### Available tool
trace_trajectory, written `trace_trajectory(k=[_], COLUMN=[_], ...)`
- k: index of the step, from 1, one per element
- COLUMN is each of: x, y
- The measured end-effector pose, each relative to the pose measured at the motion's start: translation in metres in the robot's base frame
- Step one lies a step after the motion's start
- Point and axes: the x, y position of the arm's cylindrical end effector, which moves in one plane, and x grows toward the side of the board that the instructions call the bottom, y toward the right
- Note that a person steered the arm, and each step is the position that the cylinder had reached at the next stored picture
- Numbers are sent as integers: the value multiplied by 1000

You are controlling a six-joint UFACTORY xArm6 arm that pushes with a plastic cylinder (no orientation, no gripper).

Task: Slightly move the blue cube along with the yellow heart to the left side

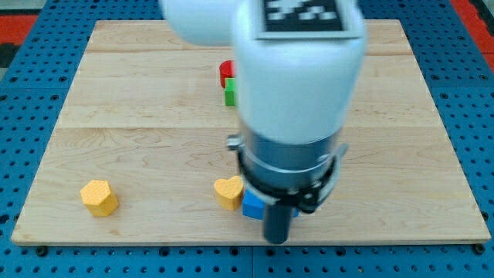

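Note:
The blue cube [252,206] lies near the view's bottom centre, half hidden behind the arm. The yellow heart [228,191] touches its left side. My tip [277,238] is at the lower end of the dark rod, just to the right of and below the blue cube, close to the board's bottom edge. The large white and grey arm body covers the middle of the view and hides the cube's right part.
A yellow hexagon-like block [99,198] lies at the bottom left. A red block [226,71] and a green block [230,93] sit stacked in view near the top centre, partly hidden by the arm. The wooden board [139,116] ends just below my tip.

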Motion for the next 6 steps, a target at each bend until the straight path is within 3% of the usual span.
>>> trace_trajectory(k=[2, 3, 4, 5, 6], x=[-54, -42, -7, -11, -52], y=[47, 47, 32, -23, -31])
